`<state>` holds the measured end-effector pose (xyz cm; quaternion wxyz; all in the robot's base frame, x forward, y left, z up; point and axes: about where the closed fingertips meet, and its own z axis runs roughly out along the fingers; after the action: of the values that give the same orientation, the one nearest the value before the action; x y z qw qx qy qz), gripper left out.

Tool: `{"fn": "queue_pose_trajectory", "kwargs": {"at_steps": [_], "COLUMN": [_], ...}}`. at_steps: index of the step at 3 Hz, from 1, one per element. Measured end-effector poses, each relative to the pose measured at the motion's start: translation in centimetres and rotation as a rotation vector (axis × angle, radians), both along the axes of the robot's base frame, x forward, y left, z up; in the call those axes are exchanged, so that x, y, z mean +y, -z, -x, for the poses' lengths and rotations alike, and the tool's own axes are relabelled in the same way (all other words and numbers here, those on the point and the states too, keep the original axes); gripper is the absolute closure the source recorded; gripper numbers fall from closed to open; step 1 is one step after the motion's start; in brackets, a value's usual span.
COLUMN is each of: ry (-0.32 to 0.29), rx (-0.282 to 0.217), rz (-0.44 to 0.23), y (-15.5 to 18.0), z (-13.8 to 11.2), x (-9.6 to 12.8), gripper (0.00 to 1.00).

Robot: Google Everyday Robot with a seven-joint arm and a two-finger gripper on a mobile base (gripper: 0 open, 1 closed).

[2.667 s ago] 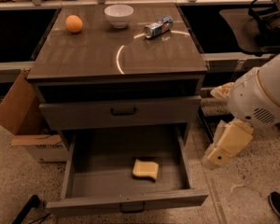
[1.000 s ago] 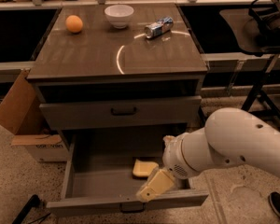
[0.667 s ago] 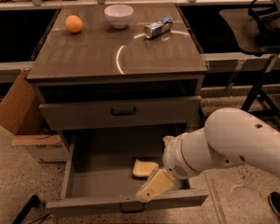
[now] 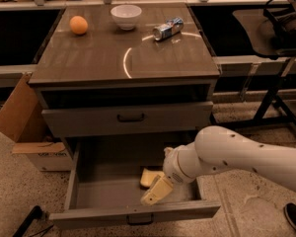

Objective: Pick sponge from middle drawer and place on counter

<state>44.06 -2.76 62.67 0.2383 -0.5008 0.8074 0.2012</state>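
The middle drawer (image 4: 101, 184) is pulled open at the bottom of the cabinet, with its dark handle on the front wall. The pale-yellow sponge (image 4: 147, 176) lies on the drawer floor, right of centre, partly covered by my gripper. My gripper (image 4: 156, 191) is down inside the drawer, at the sponge's near right side, at the end of my white arm (image 4: 237, 154) reaching in from the right. The glossy grey-brown counter (image 4: 98, 53) with its pale arc mark is above.
On the counter stand an orange (image 4: 79, 24), a white bowl (image 4: 126, 16) and a lying can (image 4: 167, 28) at the back. A closed drawer front (image 4: 89, 120) sits above the open one. A cardboard box (image 4: 24, 125) is at the left, a dark side table (image 4: 259, 26) at the right.
2.7 s ago my arm was right of the cabinet, outside the drawer; it has since swung left and down into the drawer onto the sponge. Over the last second it kept moving down.
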Motion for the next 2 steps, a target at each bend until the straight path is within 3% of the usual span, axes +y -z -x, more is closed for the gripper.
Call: {"fn": "queue_pose_trajectory", "kwargs": {"at_steps": [1,2], "ry": [-0.022,-0.022], "rx": [0.012,0.012], "rz": [-0.015,-0.015], "y": [5.93,5.93], "z": [-2.17,-2.18], "x": [0.7,0.7], "gripper": [0.0,0.0]}}
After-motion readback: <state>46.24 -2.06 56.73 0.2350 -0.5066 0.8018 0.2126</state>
